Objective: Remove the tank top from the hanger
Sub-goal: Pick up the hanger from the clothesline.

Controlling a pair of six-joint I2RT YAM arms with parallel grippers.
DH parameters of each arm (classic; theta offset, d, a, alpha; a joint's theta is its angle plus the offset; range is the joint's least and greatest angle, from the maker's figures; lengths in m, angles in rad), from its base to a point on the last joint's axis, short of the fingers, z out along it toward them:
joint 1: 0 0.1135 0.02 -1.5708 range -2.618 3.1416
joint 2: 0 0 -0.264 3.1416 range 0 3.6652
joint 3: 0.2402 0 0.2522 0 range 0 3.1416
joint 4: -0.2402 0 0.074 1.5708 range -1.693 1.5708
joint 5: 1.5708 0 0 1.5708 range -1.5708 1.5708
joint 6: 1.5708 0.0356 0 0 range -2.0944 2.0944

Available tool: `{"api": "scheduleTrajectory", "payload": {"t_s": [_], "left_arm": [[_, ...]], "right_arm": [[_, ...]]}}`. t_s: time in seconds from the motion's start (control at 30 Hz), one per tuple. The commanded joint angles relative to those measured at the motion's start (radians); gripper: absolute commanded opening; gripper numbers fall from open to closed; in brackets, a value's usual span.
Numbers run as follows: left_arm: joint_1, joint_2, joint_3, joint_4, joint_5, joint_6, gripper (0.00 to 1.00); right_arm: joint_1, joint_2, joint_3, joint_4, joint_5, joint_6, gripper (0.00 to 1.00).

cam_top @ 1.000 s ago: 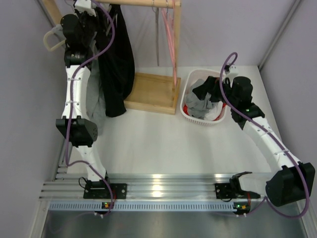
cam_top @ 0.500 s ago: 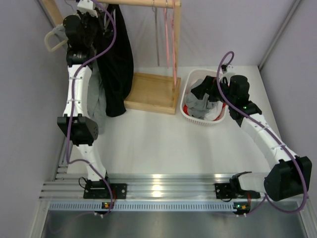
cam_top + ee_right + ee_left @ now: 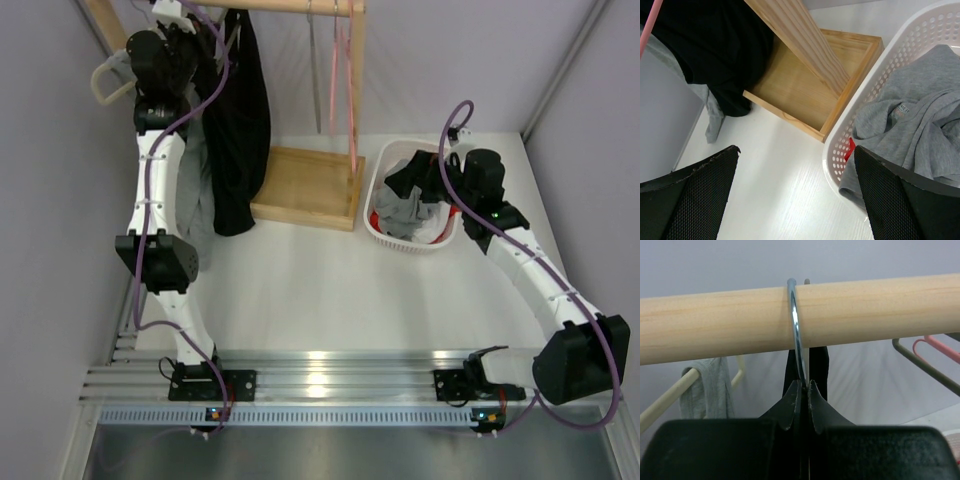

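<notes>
White table (image 3: pixel 300 280), bare matte top, inside a booth with pale lilac-grey walls (image 3: pixel 450 60). Slotted aluminium rail (image 3: pixel 330 375) runs along the near edge, with both arm bases on it. Wooden clothes rack at the back left: flat wooden base (image 3: pixel 305 185) on the table, round wooden rod (image 3: pixel 865 310) across the top.

The black tank top (image 3: pixel 245 110) hangs on its hanger from the rod, draping to just above the table beside the base. A grey garment (image 3: pixel 195 200) hangs to its left. A pink hanger (image 3: pixel 350 90) hangs on the rod further right.

The left gripper (image 3: pixel 802 387) is raised to the rod, fingers pressed together, pinching the metal hanger hook (image 3: pixel 795 330) just under the rod.

The right gripper (image 3: pixel 795 200) is spread wide, holding nothing, above the table just beside the white basket (image 3: pixel 385 175), which holds grey, white and red clothes.
</notes>
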Motion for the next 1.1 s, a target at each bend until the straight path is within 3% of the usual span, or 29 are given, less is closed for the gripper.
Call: {"api": "scheduleTrajectory", "payload": {"t_s": [0.0, 0.2, 0.37, 0.57, 0.7, 1.07], "left_arm": [[0.001, -0.088, 0.011, 0.167, 0.032, -0.077, 0.00], [0.003, -0.139, -0.047, 0.204, 0.039, -0.129, 0.00], [0.004, -0.215, -0.176, 0.330, 0.041, -0.172, 0.00], [0.003, -0.295, -0.265, 0.328, 0.042, -0.174, 0.00], [0.003, -0.321, -0.282, 0.229, 0.055, -0.149, 0.00], [0.000, -0.539, -0.628, 0.221, 0.039, -0.221, 0.00]], "right_arm": [[-0.011, -0.023, 0.021, 0.036, -0.016, 0.008, 0.96], [-0.010, -0.047, 0.001, 0.038, -0.022, 0.011, 0.96], [-0.010, -0.081, -0.023, 0.038, -0.022, 0.008, 0.96], [-0.011, -0.115, -0.046, 0.038, -0.032, 0.009, 0.96], [-0.010, -0.129, -0.055, 0.036, -0.050, 0.022, 0.96], [-0.008, -0.188, -0.066, 0.074, -0.114, 0.042, 0.96]]}}
